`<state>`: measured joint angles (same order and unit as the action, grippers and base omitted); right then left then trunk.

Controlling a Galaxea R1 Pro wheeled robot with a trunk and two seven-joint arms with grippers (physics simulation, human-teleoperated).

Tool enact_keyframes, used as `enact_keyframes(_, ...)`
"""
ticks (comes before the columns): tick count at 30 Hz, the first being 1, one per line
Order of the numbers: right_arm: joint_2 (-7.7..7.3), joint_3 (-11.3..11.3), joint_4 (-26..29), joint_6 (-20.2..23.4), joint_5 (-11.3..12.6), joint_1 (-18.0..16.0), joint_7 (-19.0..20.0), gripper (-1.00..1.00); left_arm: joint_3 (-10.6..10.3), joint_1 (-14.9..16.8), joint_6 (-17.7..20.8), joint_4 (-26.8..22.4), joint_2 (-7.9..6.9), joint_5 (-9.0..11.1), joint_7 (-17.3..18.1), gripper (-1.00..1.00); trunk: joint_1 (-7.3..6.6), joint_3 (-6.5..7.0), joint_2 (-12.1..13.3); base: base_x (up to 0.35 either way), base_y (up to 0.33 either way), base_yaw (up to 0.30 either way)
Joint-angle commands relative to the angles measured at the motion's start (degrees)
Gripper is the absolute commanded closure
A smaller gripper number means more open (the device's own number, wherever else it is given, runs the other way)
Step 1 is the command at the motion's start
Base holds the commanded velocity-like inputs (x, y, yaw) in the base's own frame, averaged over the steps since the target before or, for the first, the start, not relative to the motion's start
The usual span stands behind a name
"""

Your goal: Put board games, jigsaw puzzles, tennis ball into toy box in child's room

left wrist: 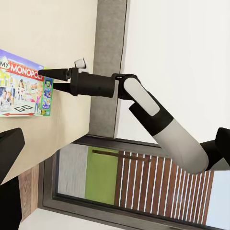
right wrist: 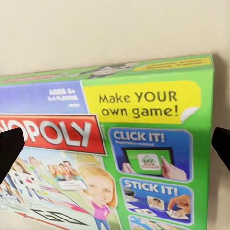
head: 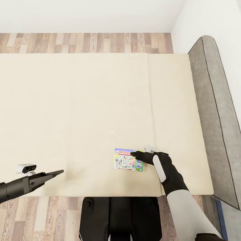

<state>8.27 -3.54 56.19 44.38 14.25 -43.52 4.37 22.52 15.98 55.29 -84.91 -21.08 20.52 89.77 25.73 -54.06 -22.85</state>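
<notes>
A: Right gripper (head: 133,154) status?
B: Fingers spread, straddling the board game's (head: 128,159) edge nearest the headboard (head: 214,110); contact unconfirmed, probably pre-grasp alignment.
A: Game?
B: Flat on the bed (head: 83,110), green-white cover with a red band.
A: Left gripper (head: 60,172)?
B: Clear of the game; fingers spread.

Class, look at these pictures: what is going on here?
The robot stands at the bed. Its right gripper reaches over one edge of a Monopoly board game lying flat on the mattress, jaws open on either side of the box, not yet closed. The left gripper hangs over the mattress, holding nothing.
</notes>
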Motion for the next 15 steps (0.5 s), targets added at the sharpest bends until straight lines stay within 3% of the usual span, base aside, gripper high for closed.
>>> enact_keyframes(1, 0.08, -0.25, -0.02, 0.36, 0.24, 0.01, 0.48, -1.00, -0.02, 0.02, 0.61, -0.02, -0.01, -0.05, 0.23, -1.00, 0.05, -0.06, -0.07, 0.000, 0.000, 0.000)
enact_keyframes(15, 0.08, -0.17, -0.07, 0.36, 0.25, 0.01, 0.55, -1.00, -0.02, 0.06, 0.61, -0.01, -0.01, -0.05, 0.23, -1.00, 0.05, -0.06, -0.07, 0.000, 0.000, 0.000)
